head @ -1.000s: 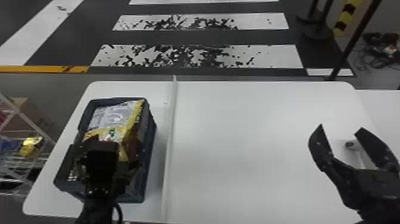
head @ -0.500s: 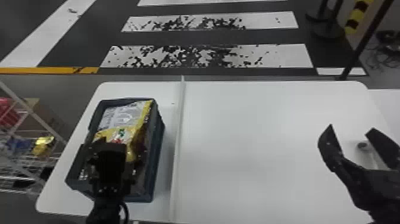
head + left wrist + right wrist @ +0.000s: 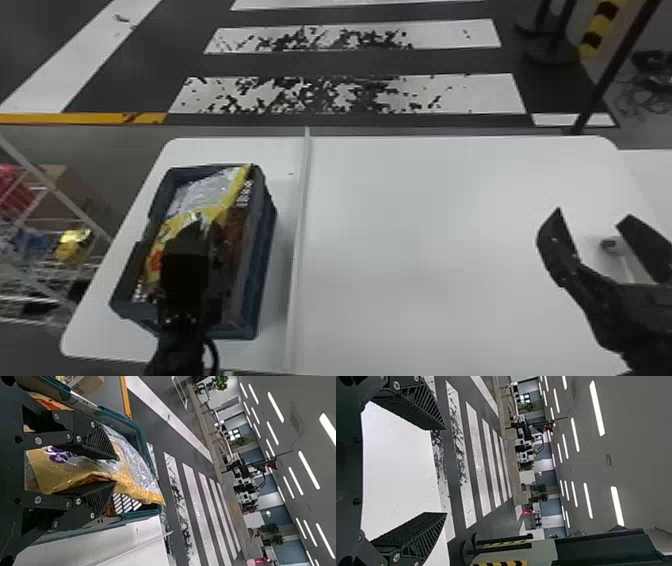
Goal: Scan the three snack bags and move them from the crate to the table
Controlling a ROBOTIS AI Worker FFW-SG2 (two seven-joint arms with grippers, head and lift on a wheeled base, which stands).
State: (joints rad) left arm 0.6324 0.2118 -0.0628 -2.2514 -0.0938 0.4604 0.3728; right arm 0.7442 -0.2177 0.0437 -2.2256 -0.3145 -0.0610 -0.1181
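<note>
One yellow and silver bag is in the crate, its yellow part clamped between the fingers of the left gripper; the left wrist view shows the two fingers partly closed, one on each side of the bag, with yellow film bunched between them and the silver part reaching out past their tips, towards the crate's rim. Beside that bag, on its right in the head view, brown and dark red contents show in the crate; whether they are one bag or two, I cannot tell.

The crate is dark blue and sits on the left part of the white table; a thin pale ridge runs from the table's near edge to its far edge, just right of the crate and apart from it.

The right gripper is over the table's right part, its fingers wide apart; between them, in the head view, shows a small round grey thing with a pale stem.

Left of the table stands a wire rack with a shiny yellow packet and something red; beyond the table the dark floor bears broad white stripes, speckled black in places; a yellow and black post stands at the far right.
</note>
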